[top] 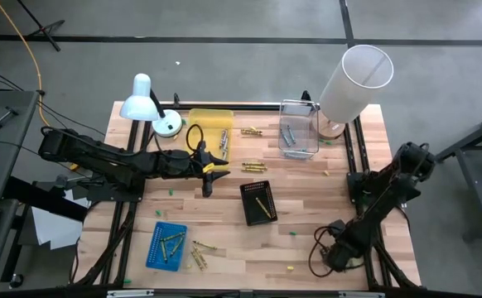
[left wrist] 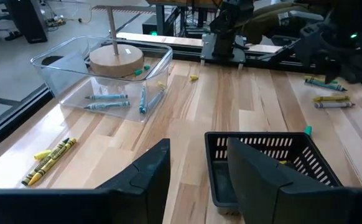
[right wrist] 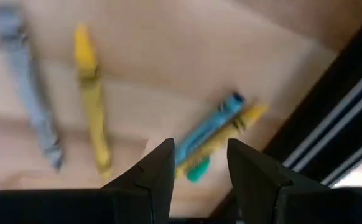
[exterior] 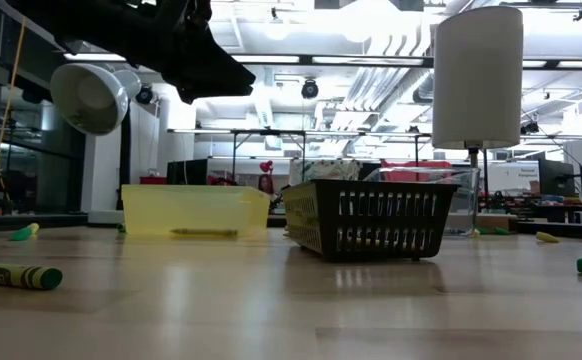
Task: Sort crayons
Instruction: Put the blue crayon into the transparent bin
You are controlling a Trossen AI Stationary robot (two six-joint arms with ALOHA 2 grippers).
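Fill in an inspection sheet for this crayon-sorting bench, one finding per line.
Surface: wooden table, sound.
Job's things: crayons loose and in four bins: yellow tray, clear box, black basket, blue tray.
Clutter: desk lamp, white cylinder lamp, small specks.
Tools: left tool open, empty, beside basket; right tool open over crayons.
Cables: yellow cable on floor.
Surroundings: workshop, nobody seen.

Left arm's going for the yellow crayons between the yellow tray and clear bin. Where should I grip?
Mid-shaft, from straight above. The yellow crayons lie flat and close together, long axis across the table, so turn the open left pincer to close across one's thin width.
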